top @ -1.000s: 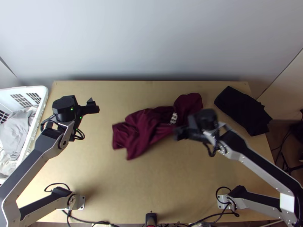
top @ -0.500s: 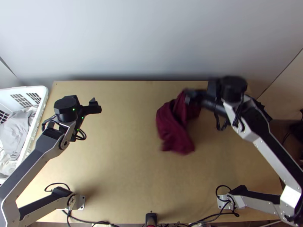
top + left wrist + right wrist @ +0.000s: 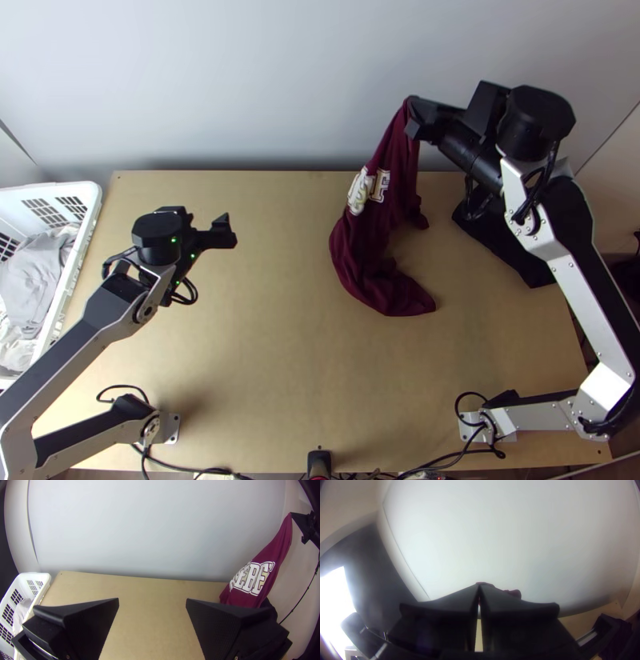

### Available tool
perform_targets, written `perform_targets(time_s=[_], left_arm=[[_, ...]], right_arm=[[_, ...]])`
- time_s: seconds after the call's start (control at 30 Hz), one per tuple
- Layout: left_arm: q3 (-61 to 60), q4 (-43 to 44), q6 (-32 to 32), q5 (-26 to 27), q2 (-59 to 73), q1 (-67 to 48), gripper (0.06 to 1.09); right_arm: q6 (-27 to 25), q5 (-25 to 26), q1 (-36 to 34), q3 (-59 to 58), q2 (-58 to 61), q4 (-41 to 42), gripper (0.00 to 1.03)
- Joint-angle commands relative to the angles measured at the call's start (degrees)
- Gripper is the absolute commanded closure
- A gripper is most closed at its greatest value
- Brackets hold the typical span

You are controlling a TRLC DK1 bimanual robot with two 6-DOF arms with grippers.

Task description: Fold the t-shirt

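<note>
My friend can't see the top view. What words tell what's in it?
The right gripper holds up a maroon t-shirt, its lower part bunched on a wooden table. The left gripper hovers empty near a white basket.

Left arm (image 3: 50, 360) and right arm (image 3: 582, 292), silver-grey and black.
Flat metal links dotted with small screws (image 3: 513, 214); blocky, faceted black wrist housings (image 3: 538, 120), the left one with green lights (image 3: 174, 239); looped black cables (image 3: 189, 293); silver base plates (image 3: 174, 429) at near left and right; wide black wedge-shaped fingers (image 3: 213, 623), textured inside.
</note>
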Motion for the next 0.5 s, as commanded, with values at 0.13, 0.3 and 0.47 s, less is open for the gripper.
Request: perform_targets(time_s=[0.13,0.3,0.47], left_arm=[[0.91,-1.33,-1.32,0.84,-0.04,-2.16,0.11],[-0.06,-0.28,-0.44,1.28,1.72,-7.7,0.11],[0.64,0.95,-0.17,1.28,2.95,-8.58,0.11]], right_arm=[[-1.95,2.34,1.84,6.87,1.92,-1.83,1.0],[-1.59,2.25,1.05,-2.71,2.01,-1.48,1.0],[-1.07,2.25,-0.53,-20.29,1.83,8.89,1.0]])
